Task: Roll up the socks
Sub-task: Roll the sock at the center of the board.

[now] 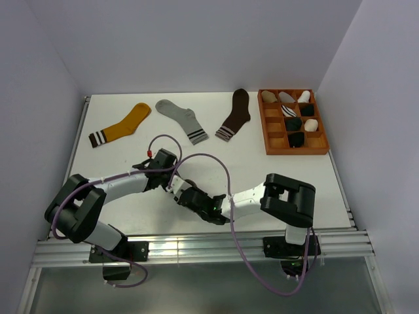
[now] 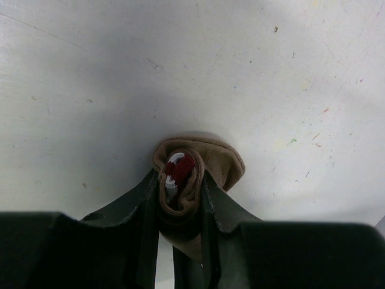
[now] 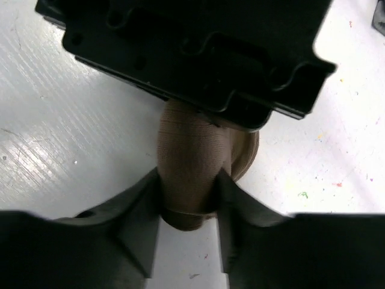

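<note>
The left arm (image 1: 121, 183) and right arm (image 1: 247, 203) share one build: white tubular links between bulky, rounded black joint housings, on black bases. A slim purple cable (image 1: 232, 242) runs in loose loops along each, the left one meeting a small red fitting (image 1: 150, 152). Up close, the left gripper (image 2: 179, 180) and right gripper (image 3: 190, 177) have matte dark-grey, wedge-shaped jaws with scuffed edges.

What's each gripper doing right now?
Left gripper: shut on the rolled taupe sock.
Right gripper: shut on the same taupe sock.
</note>
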Robot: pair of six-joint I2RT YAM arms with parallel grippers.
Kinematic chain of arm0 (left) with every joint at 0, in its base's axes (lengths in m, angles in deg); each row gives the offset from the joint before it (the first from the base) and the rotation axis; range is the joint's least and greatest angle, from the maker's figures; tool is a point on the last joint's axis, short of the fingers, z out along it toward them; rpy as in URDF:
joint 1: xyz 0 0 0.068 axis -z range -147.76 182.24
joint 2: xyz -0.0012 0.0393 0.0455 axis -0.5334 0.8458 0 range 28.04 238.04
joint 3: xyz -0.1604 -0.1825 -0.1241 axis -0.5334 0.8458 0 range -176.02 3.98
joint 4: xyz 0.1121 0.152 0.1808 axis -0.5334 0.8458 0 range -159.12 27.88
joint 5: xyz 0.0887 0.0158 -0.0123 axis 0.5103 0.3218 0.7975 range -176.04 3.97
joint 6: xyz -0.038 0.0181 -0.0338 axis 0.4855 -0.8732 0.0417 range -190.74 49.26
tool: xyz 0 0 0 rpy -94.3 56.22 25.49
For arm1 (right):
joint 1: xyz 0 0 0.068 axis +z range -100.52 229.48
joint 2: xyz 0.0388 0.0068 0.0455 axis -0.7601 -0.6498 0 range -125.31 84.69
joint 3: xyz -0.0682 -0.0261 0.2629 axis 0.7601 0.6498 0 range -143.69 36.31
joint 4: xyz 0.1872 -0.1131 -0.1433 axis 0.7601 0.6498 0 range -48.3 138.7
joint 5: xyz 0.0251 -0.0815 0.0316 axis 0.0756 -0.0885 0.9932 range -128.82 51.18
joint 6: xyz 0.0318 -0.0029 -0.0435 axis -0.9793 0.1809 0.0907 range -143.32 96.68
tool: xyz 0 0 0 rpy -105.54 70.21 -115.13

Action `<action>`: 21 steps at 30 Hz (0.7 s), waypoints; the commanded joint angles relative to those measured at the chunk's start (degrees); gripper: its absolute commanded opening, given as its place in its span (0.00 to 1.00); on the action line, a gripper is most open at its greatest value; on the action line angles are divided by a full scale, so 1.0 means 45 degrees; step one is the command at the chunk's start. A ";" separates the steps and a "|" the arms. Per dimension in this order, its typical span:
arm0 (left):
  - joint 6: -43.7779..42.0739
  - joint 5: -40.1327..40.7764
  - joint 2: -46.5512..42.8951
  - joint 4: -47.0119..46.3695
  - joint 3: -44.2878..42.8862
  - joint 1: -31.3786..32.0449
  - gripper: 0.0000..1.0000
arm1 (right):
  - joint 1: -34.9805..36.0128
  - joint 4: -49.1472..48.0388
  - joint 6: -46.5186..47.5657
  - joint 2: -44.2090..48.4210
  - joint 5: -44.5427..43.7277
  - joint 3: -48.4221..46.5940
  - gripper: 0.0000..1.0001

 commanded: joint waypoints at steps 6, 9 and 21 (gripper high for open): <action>-0.0531 -0.0252 0.0172 0.0774 0.0126 0.0147 0.23 | -0.0381 0.0243 -0.0524 0.0046 0.0990 -0.0341 0.05; -0.0531 -0.0076 -0.0082 0.0677 0.0224 0.0147 0.39 | -0.1005 0.0790 -0.1205 0.0981 0.2472 -0.0184 0.00; 0.0132 -0.0017 -0.0766 0.0169 0.0673 0.0068 0.50 | -0.3836 0.2645 -0.2984 0.1611 0.8551 -0.0573 0.00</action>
